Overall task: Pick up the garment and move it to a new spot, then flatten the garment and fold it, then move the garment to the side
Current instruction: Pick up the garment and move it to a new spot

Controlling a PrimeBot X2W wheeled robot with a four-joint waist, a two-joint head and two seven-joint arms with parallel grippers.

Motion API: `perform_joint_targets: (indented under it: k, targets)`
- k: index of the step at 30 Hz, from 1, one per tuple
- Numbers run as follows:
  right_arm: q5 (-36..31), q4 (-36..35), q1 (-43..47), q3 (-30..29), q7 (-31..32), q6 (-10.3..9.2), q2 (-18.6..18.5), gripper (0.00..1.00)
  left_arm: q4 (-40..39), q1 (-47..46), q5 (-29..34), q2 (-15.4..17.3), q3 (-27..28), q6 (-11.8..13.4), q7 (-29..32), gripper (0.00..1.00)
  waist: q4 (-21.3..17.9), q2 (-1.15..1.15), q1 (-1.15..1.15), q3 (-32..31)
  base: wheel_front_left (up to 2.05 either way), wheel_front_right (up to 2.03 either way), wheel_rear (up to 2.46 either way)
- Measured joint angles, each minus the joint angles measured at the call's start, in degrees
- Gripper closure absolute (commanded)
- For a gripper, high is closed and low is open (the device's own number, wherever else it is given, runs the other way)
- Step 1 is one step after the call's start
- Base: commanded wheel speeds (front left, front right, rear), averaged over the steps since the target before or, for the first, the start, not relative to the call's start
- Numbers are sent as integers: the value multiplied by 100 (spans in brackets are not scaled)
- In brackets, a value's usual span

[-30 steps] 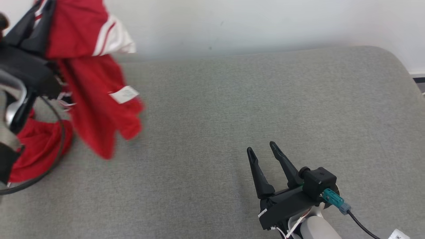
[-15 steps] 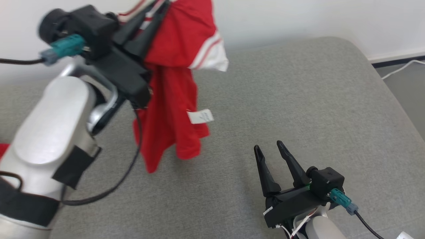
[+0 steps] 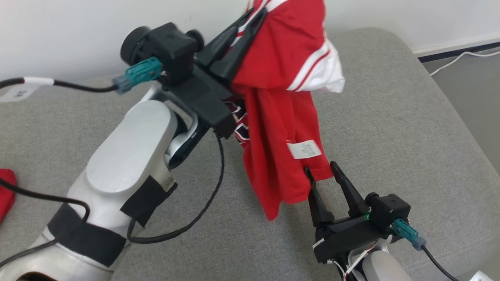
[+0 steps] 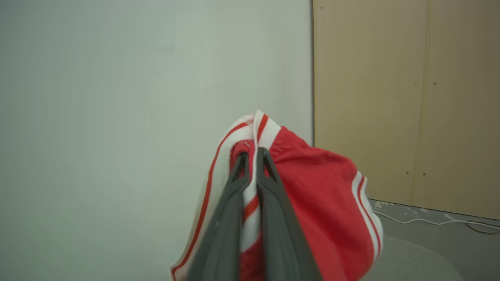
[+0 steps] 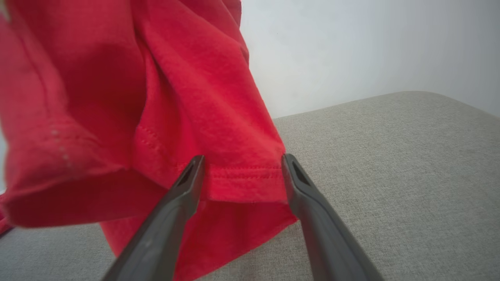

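The garment (image 3: pixel 281 117) is red with white-striped trim and a white label, and it hangs bunched in the air over the grey cushion. My left gripper (image 3: pixel 259 13) is raised high and shut on the garment's striped band; in the left wrist view the left gripper (image 4: pixel 254 154) pinches that band, with the garment (image 4: pixel 324 195) draped to the right. My right gripper (image 3: pixel 320 168) stands open at the lower right, its tips at the garment's hanging hem. In the right wrist view the right gripper (image 5: pixel 243 159) has the garment's (image 5: pixel 175 78) stitched hem lying just beyond its spread tips.
The grey cushion (image 3: pixel 390 117) runs wide under both arms and drops off at the right to a floor with a white cable (image 3: pixel 461 58). A red piece of cloth (image 3: pixel 6 191) lies at the far left. A white wall stands behind, and a tan panel (image 4: pixel 406 97) beside it.
The head camera has swung right. My left arm has carried the hanging garment rightward until its hem reaches the right gripper's tips. The right gripper stays open and has shifted a little to the right.
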Motion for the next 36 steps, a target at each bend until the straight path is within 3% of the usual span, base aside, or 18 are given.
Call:
perform_joint_targets:
  k: [14, 21, 22, 23, 24, 36]
  targets:
    - [-221, 49, 50, -233, 0, 0, 3, 0, 339, 1634, -115, 724, 487, 308, -608, 100, 407, 0, 0, 33, 0, 0, 0]
    - [-305, 129, 76, -257, -1, 0, 3, 0, 278, 2361, 14, 840, 659, 449, -632, 100, 729, 0, 0, -78, 0, 0, 0]
    - [-305, 136, 80, -260, 0, 0, 2, 0, 275, 2436, 23, 848, 693, 460, -631, 92, 769, 0, 0, -98, 0, 0, 0]
    - [-305, 144, 87, -253, -1, 0, 2, 0, 257, 2513, 59, 859, 738, 485, -632, 55, 806, 0, 0, -117, 0, 0, 0]
    - [-305, 153, 100, -236, -1, 0, 2, 0, 245, 2575, 92, 868, 783, 505, -631, 0, 839, 0, 0, -135, 0, 0, 0]
    - [-304, 250, 319, -270, -1, 0, -15, 0, -450, 3817, 446, 586, 1486, 656, -633, 0, 1092, 0, 0, -425, 0, 0, 0]
